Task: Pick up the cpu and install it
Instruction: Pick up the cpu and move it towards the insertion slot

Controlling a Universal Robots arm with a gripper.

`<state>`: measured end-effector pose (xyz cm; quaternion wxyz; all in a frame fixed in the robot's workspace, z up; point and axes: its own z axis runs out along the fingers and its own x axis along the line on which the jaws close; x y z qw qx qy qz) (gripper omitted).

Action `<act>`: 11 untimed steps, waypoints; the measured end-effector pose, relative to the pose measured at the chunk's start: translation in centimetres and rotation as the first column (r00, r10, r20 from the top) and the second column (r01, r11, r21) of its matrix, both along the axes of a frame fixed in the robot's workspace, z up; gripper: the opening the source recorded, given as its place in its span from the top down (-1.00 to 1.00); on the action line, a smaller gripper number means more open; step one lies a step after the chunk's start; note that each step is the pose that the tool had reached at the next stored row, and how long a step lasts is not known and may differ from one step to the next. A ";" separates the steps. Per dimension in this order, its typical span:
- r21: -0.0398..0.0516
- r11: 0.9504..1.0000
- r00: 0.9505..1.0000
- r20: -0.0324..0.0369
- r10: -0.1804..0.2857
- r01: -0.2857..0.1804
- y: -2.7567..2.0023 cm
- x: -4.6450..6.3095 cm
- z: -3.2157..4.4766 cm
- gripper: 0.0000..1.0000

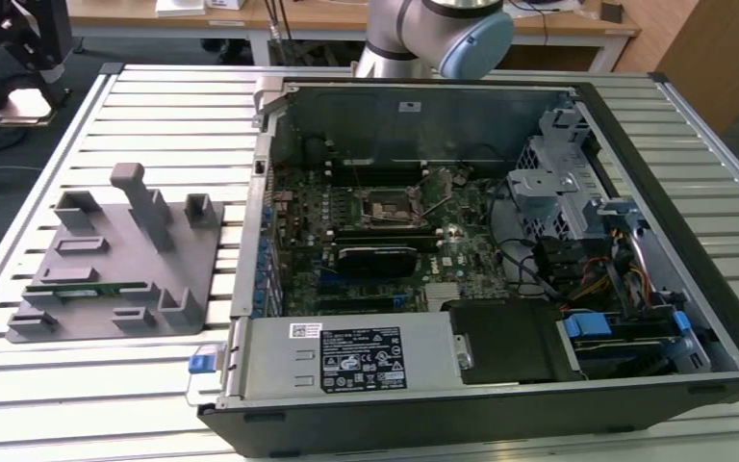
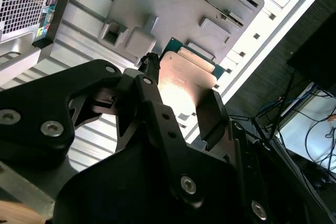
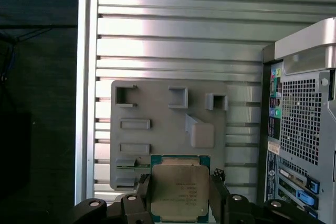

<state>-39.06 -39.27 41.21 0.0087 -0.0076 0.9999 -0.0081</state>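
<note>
The cpu [image 3: 178, 192], a flat square chip with a pale metal top and green edge, sits between my gripper's [image 3: 180, 181] two dark fingers [image 3: 144, 195], which are shut on its opposite edges. In the second wrist view the cpu [image 2: 185, 74] shows the same hold by the gripper [image 2: 181, 85]. In the exterior view the gripper [image 1: 20, 91] hangs at the far left corner with the cpu [image 1: 23, 106] in it, well apart from the open computer case [image 1: 261, 192]. The empty processor socket [image 1: 389, 202] lies in the middle of the motherboard.
A grey fixture plate [image 1: 113, 269] with raised blocks lies on the slatted table [image 1: 151, 385] to the exterior view's left of the case, below the held chip [image 3: 168, 129]. A green memory stick [image 1: 68, 286] rests on it. The arm's base [image 1: 434, 38] stands behind the case.
</note>
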 end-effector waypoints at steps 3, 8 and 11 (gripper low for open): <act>0.000 1.000 1.000 0.000 0.000 0.000 0.00 0.0 0.00 -0.05; 0.000 1.000 1.000 0.000 0.000 0.000 0.00 0.5 0.01 -0.05; 0.000 1.000 1.000 0.000 0.000 0.000 0.00 0.9 0.00 -0.05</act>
